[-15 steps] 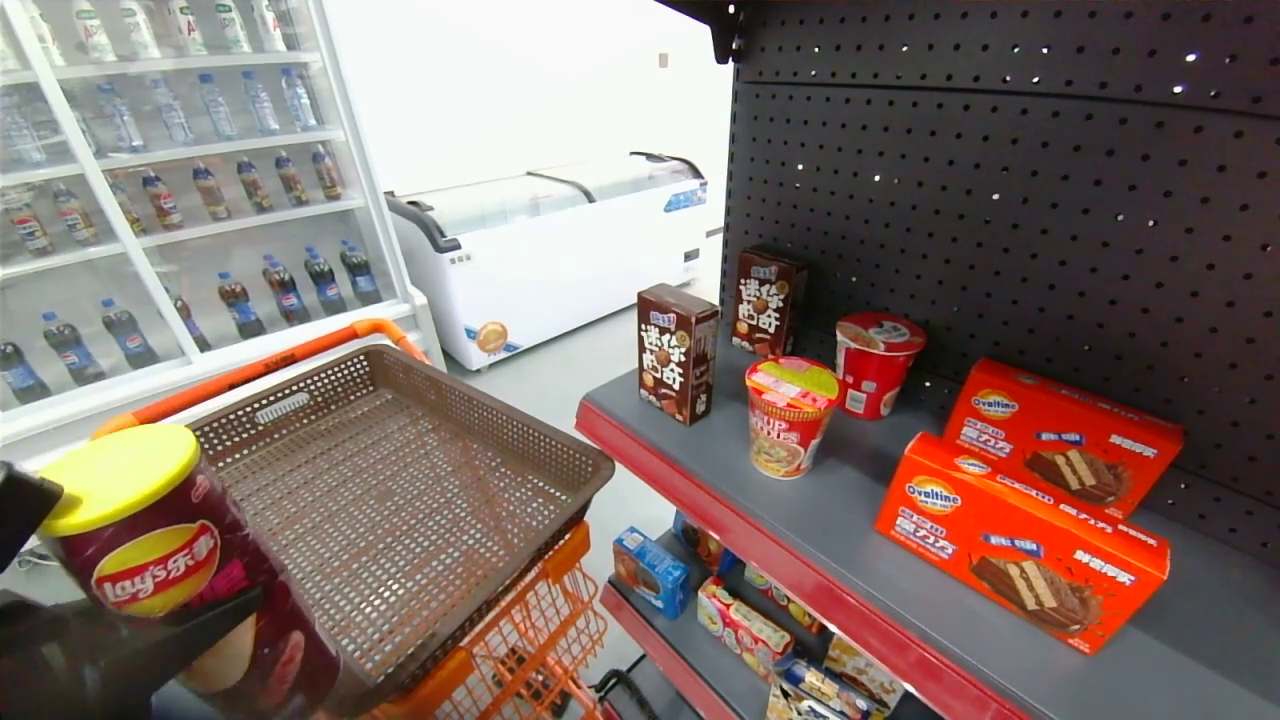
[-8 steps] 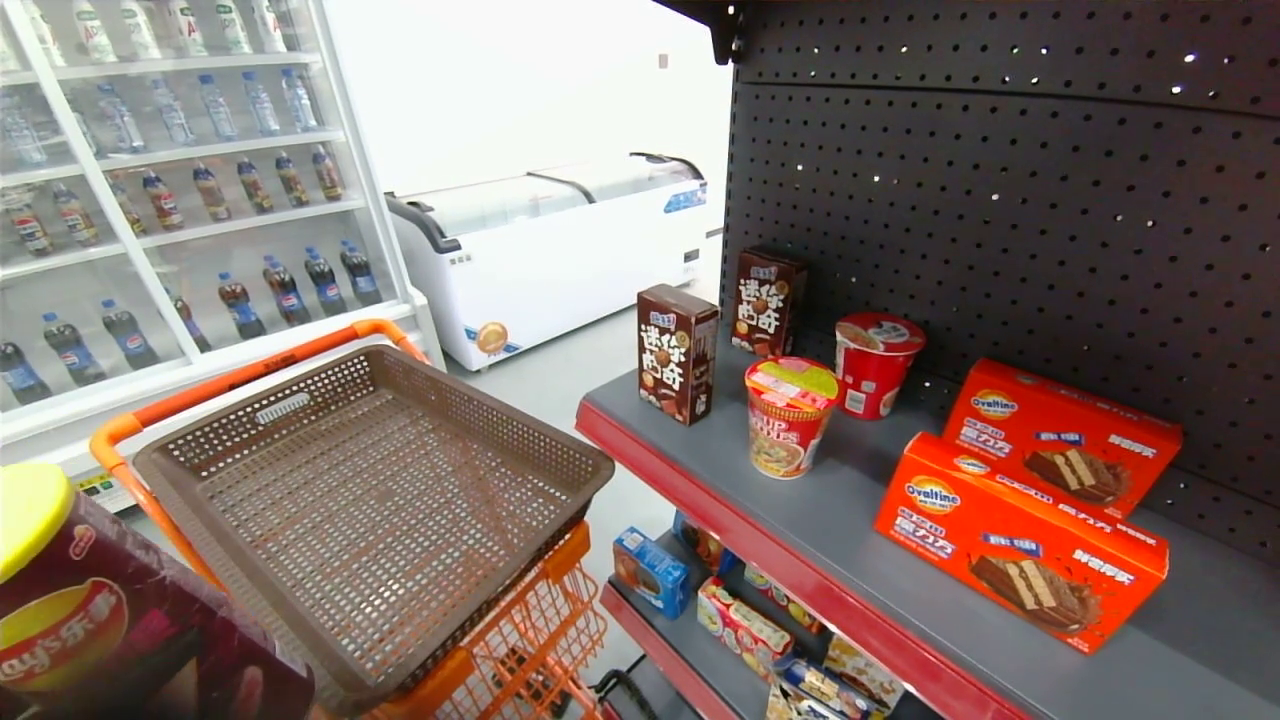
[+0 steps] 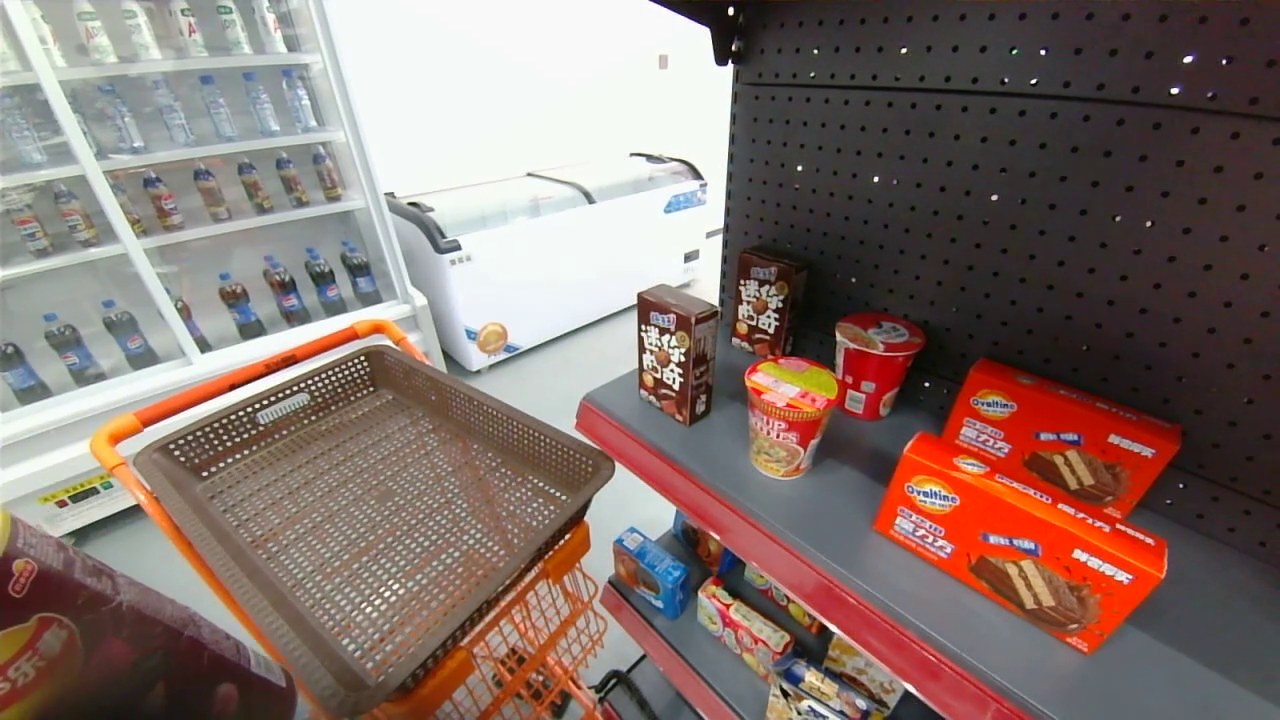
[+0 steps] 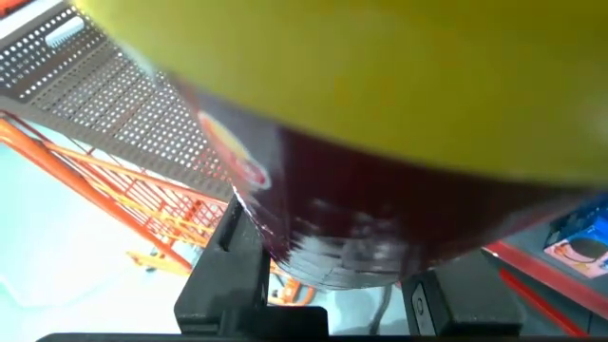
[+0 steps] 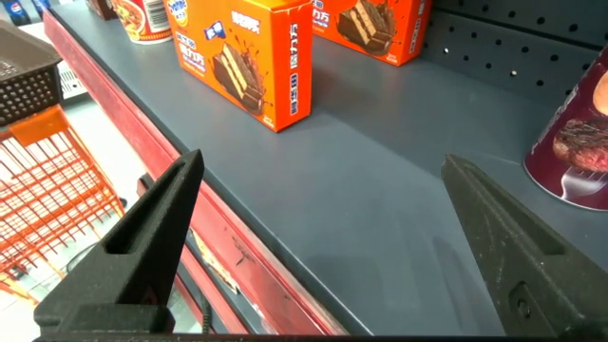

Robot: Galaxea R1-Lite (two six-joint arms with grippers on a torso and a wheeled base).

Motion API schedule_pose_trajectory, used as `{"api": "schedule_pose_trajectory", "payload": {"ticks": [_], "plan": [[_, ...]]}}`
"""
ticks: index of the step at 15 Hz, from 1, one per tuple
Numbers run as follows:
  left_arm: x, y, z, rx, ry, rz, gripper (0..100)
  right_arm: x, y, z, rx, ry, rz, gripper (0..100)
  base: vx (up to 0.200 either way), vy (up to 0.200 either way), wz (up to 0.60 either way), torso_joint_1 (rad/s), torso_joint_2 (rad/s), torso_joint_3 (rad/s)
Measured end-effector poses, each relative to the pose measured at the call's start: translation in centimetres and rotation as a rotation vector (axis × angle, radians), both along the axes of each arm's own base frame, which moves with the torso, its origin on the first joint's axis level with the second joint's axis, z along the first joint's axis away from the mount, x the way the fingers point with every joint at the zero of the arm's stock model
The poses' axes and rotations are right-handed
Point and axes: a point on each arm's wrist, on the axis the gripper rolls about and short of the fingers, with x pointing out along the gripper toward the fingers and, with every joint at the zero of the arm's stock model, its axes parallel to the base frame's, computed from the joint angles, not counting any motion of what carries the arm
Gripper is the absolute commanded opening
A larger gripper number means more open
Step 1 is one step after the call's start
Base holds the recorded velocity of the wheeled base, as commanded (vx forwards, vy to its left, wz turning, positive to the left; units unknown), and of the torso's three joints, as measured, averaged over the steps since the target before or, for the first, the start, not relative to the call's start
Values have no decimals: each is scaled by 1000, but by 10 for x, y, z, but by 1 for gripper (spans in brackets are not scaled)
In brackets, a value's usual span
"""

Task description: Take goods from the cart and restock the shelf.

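A dark red chips can with a yellow lid sits low at the left edge of the head view, beside the cart and partly cut off. My left gripper is shut on it, with a black finger on each side of the can's body. The cart's brown perforated basket holds nothing. My right gripper is open and holds nothing, over the front part of the grey shelf. A second dark red can stands on that shelf, beyond the right gripper.
The shelf carries two brown boxes, two cup noodles and two orange boxes, against a black pegboard. The cart has an orange frame. A lower shelf holds several packs. A drinks fridge and a chest freezer stand behind.
The chips can has moved down and to the left, from beside the basket to the head view's bottom left corner. The left gripper's black parts have left that view.
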Motion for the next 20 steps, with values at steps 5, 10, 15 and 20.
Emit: {"api": "schedule_pose_trajectory", "payload": {"ticks": [5,10,15,20], "plan": [[-3,0,-4,-5,4,3,0,0,0,0,1,-1,-1,100,0,0,-600,0,3,4],[-3,0,-5,-5,3,3,0,0,0,0,1,0,0,100,0,0,-600,5,1,2],[-5,0,-5,-5,0,-1,0,0,0,0,1,0,0,100,0,0,-600,2,2,3],[-6,0,-6,-5,-8,0,0,0,0,0,0,0,0,100,0,0,-480,3,2,1]]}}
